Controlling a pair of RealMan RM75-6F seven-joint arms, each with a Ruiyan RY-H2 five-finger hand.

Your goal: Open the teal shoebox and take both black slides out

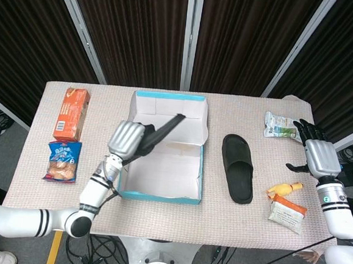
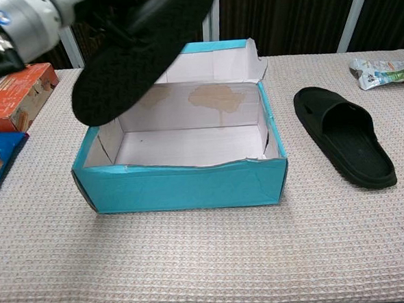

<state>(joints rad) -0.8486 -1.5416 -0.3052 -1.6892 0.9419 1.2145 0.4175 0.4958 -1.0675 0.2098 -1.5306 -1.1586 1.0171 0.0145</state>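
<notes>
The teal shoebox [image 1: 159,197] [image 2: 183,187] stands open in the middle of the table, white inside with nothing in it. My left hand [image 1: 126,139] grips one black slide [image 1: 162,131] [image 2: 137,49] and holds it in the air above the box's left side, sole toward the chest camera. The other black slide [image 1: 237,167] [image 2: 345,143] lies flat on the cloth to the right of the box. My right hand [image 1: 318,156] hovers near the table's right edge, fingers spread, holding nothing.
An orange carton [image 1: 71,113] [image 2: 10,98] and a blue snack bag [image 1: 63,161] lie at the left. A green-white packet [image 1: 279,125] [image 2: 382,72], a yellow toy [image 1: 284,189] and an orange-white pouch [image 1: 287,213] lie at the right.
</notes>
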